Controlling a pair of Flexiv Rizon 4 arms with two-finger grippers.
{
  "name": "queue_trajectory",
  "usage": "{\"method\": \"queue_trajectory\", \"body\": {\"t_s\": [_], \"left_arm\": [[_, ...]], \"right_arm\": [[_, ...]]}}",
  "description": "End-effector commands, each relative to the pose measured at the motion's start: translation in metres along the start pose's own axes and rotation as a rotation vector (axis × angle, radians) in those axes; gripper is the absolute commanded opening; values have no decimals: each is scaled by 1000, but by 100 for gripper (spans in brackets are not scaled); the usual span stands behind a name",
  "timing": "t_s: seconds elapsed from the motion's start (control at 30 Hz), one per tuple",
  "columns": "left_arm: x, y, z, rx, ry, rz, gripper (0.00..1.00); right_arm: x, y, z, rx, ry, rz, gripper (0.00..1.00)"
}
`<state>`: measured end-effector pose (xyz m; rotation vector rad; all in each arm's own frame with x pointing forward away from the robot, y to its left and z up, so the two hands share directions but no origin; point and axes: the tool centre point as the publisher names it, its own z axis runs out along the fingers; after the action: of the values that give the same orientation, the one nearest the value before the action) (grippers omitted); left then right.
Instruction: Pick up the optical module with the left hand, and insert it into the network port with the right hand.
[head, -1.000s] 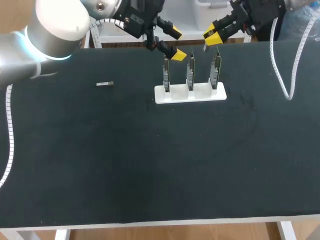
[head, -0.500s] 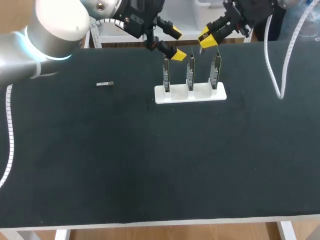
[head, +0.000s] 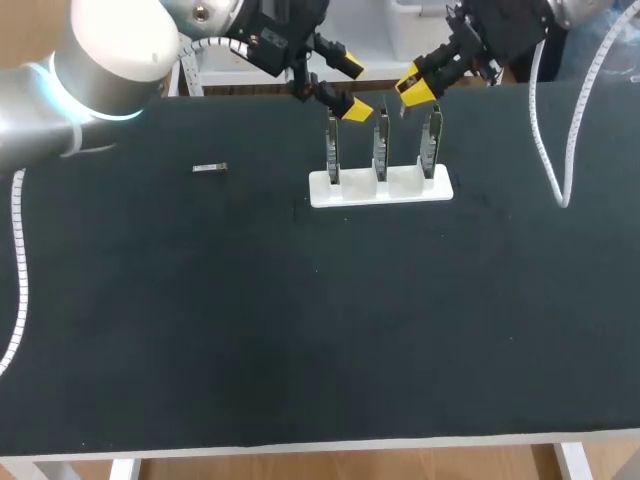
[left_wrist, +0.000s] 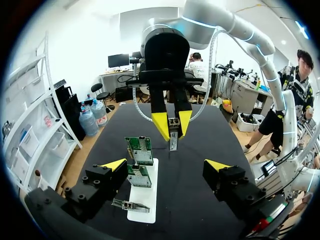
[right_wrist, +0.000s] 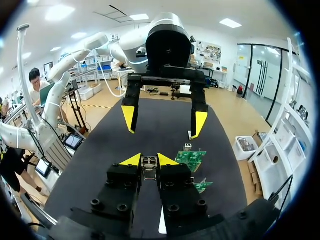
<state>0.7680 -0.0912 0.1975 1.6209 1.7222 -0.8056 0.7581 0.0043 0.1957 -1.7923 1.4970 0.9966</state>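
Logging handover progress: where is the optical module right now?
The optical module is pinched in the right gripper, held at the table's far side in the head view, close by the boards standing in the white holder.

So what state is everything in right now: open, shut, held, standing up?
left claw: open, holding nothing.
right claw: shut on the small module.
small module: held in the right claw, up off the table, not plugged in.
circuit boards: three, standing upright in the white stand.
white stand: lying flat on the table.
small metal piece: lying flat on the table, nothing touching it.
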Motion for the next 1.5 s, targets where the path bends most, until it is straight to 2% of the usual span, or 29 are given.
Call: {"method": "queue_trajectory", "body": {"t_s": [0.03,0.7,1.5], "left_arm": [[0,-1,0,-4,3,-2,100],[0,-1,0,-4,3,-2,100],[0,-1,0,-4,3,-2,100]], "right_arm": [[1,0,3,-2,1,3,0],[-5,0,2,-7,55,-14,0],[5,7,5,-14,67,11,0]]}}
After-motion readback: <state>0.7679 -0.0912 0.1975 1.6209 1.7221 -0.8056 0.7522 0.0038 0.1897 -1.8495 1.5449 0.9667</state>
